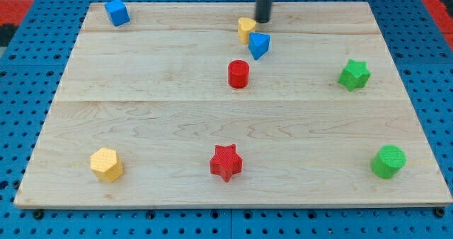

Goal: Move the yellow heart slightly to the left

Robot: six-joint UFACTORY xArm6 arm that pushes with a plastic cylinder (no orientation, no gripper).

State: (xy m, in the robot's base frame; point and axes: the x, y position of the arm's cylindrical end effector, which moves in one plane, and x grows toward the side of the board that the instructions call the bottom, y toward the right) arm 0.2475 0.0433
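Observation:
The yellow heart lies near the view's top, just above and left of a blue triangle that touches it or nearly does. My tip is at the heart's upper right, very close to its edge. The dark rod rises out of the view's top.
A red cylinder sits below the heart. A blue cube is at the top left, a green star at the right, a green cylinder at the bottom right, a red star at bottom centre, a yellow hexagon at the bottom left.

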